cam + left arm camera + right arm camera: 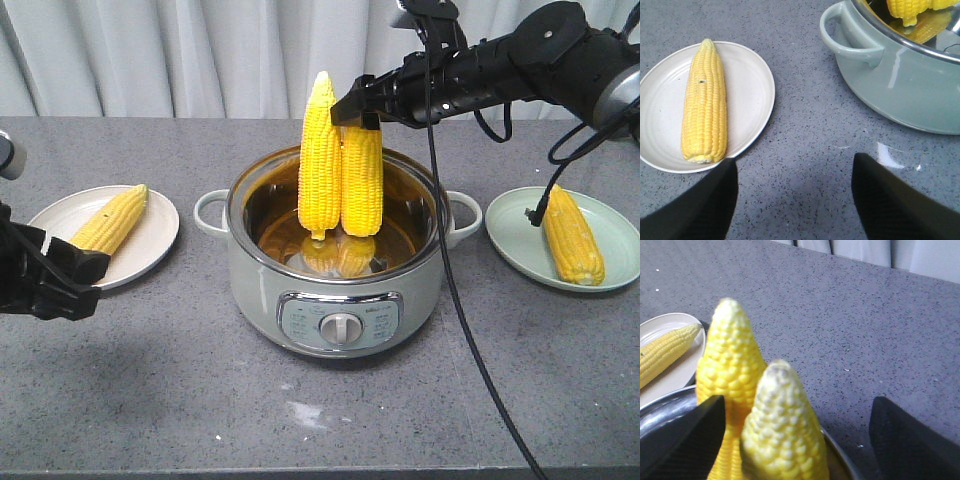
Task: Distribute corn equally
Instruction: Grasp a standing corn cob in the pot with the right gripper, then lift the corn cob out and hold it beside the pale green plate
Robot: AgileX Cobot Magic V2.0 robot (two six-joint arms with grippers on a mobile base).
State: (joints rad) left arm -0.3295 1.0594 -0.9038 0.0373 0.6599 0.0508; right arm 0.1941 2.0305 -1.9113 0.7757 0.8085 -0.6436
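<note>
Two corn cobs stand upright in the pot (335,290): a taller one (320,160) and a shorter one (362,180) to its right. My right gripper (358,110) hovers at the shorter cob's top. In the right wrist view it (797,405) is open, its jaws wide on either side of that cob's pale tip (782,430), with the taller cob (730,355) behind. One cob (110,220) lies on the white plate (60,215) and another (572,235) on the green plate (520,230). My left gripper (794,160) is open over bare table, just in front of the white plate (750,90) and its cob (704,100).
The pot has side handles (845,42) and a front control panel (340,322). A black cable (455,290) hangs from the right arm across the pot's right side to the table front. Curtains close off the back.
</note>
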